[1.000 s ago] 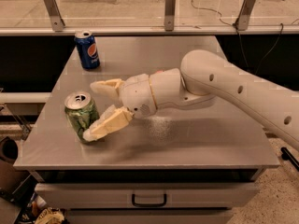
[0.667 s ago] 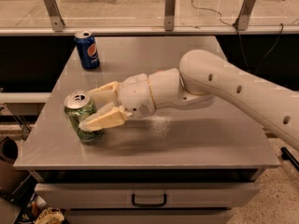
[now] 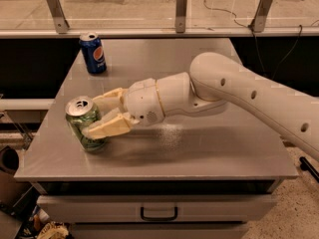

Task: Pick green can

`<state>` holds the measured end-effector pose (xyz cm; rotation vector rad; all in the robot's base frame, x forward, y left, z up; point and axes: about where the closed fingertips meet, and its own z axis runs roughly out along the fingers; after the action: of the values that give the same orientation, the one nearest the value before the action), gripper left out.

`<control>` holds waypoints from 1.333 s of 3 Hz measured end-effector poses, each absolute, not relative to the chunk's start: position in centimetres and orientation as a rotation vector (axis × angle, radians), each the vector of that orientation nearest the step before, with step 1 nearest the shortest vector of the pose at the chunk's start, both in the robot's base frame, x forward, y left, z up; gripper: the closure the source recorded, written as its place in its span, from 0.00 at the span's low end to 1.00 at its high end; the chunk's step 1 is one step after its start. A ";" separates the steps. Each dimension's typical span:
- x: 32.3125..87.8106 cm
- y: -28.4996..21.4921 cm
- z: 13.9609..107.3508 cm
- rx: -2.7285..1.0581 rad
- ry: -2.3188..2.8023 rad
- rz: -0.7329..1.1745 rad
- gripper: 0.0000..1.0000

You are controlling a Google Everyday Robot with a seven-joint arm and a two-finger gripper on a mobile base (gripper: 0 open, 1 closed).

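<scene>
Two cans and one arm share the grey table (image 3: 199, 148) in the single camera view. The green can (image 3: 83, 126) sits close to the left edge, toward the front corner, leaning with its silver top tipped left. The gripper (image 3: 92, 116) is clamped on it, one finger behind and one in front. The blue Pepsi can (image 3: 93, 53) stands upright near the back left corner, well apart. Bare tabletop stretches right of the green can. One drawer (image 3: 158, 214) below is closed, its contents hidden.
</scene>
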<state>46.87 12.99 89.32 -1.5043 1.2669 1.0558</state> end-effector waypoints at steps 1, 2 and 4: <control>46.7 13.2 89.4 -1.508 1.264 1.057 1.00; 46.7 13.2 89.4 -1.508 1.264 1.057 1.00; 48.4 12.0 94.0 -1.491 1.225 0.990 1.00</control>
<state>48.43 12.01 94.04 -1.4908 1.2252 0.9902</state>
